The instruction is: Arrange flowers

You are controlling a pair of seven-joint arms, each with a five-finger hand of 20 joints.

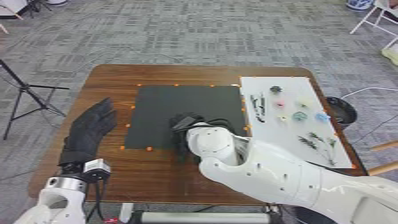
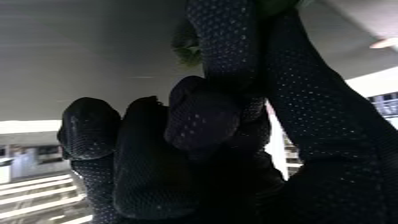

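Overall, the brown wooden table is the largest item, extending beyond the right hand on every side. The black mat lies under and around that hand, mostly ahead of it and to its left; its long axis runs left to right. To the hand's right is the white board, long axis running away from the robot, leaning slightly.

The left hand, well to the left of the right one, is wide: fingers extended, pointing away from the robot. The right hand is narrow, fingers bent, with a green piece pinched between finger and thumb. The leafy part shows beside the finger; its long axis and heading cannot be determined.

Right of the right hand, on the board, dark stems run lengthwise, away from the robot. Leafy sprigs lie farther right and nearer the robot; the longest has its leaves away and its stem end toward the robot. Smallest are the loose flower heads, among them a teal flower and a pink flower, ahead and right of that hand.
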